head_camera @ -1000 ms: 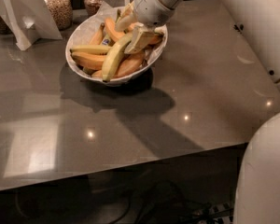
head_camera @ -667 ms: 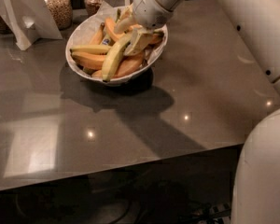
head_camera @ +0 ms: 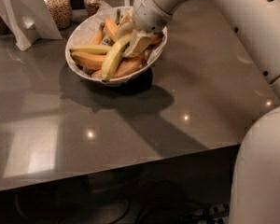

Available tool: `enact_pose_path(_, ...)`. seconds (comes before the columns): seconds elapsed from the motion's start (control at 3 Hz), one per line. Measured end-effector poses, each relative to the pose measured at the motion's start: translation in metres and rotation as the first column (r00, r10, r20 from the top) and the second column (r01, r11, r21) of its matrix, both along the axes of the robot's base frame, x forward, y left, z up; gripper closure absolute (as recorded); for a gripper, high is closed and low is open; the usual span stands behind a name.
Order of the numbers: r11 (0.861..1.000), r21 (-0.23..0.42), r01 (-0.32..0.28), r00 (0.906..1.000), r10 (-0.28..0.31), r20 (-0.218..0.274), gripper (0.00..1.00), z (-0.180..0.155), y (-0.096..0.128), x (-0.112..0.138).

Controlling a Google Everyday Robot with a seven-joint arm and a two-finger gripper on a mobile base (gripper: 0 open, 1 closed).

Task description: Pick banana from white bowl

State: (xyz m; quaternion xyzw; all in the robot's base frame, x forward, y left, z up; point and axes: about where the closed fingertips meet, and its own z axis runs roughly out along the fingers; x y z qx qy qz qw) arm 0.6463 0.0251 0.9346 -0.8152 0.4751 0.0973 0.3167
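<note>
1. Several bananas heaped in white bowl (head_camera: 82, 28) on grey table (head_camera: 210, 78); long yellow banana (head_camera: 113, 56) lying on top, toward front.
2. Found gripper (head_camera: 140, 42) down among fruit at bowl's right side, at that banana's upper end; open or closed, could not tell.
3. Judged risks: neighbours lifted along from crowded pile, banana slipping from an end-hold, bowl dragged sideways.

The white bowl (head_camera: 82, 31) holds a yellow banana (head_camera: 113, 58) among orange-tinted fruit (head_camera: 87, 60). The cream claw (head_camera: 140, 41) sits over the bowl's three o'clock side. The bench (head_camera: 200, 78) is glossy grey-brown with pale light spots; at the bowl's ten o'clock, a jar (head_camera: 59, 6) shows speckled tan filling.
</note>
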Motion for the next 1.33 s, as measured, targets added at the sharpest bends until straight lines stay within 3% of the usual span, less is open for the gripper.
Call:
enact_pose_path(0.33, 1.000, -0.001, -0.002, 1.0000, 0.002, -0.002, 0.92, 0.001, 0.000, -0.001)
enact_pose_path(0.67, 1.000, -0.003, -0.016, 0.9998, 0.016, 0.013, 1.00, 0.013, 0.002, -0.006)
enact_pose_path(1.33, 0.998, 0.026, -0.051, 0.9962, 0.049, 0.073, 1.00, 0.054, -0.001, -0.026)
